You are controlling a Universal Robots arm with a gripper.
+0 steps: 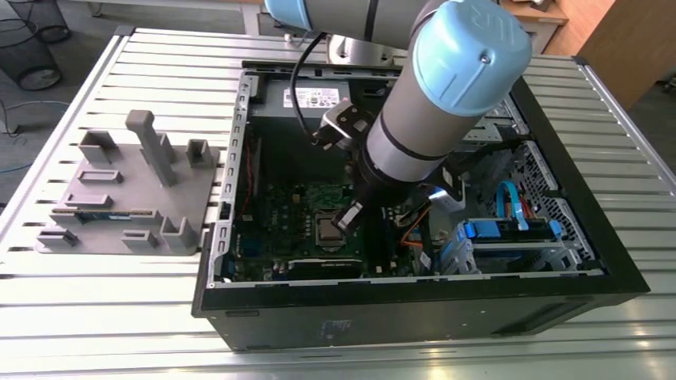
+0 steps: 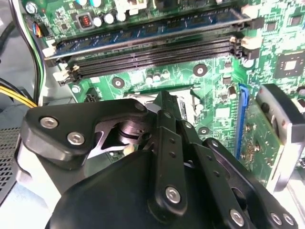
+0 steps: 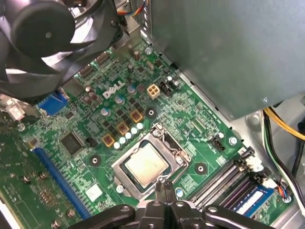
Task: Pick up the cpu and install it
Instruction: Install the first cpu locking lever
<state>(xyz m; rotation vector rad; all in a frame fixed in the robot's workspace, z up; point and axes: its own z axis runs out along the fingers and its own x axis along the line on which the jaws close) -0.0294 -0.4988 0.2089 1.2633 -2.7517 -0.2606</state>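
Slatted metal table [image 1: 158,67], open computer case [image 1: 423,299], grey parts holder [image 1: 132,194]

— What is underneath everything?
— A metal table [image 1: 127,317] made of long pale slats with dark grooves between them. It reaches nearly every edge of the exterior view.

— And beyond it?
— At the exterior view's left there is a plain grey floor [image 1: 74,59]. A black wire-mesh basket [image 1: 27,43] stands on it near the table's far corner, and a thin blue cable [image 1: 13,119] lies loose just past the table's edge.

— Any furniture?
— At the far right there is a wooden panel [image 1: 623,43], orange-brown, which looks like the side of a desk or cabinet.

— How is it lit?
— Evenly. Bright glare [image 1: 444,350] sits on the nearest slats, and the shadows are soft.
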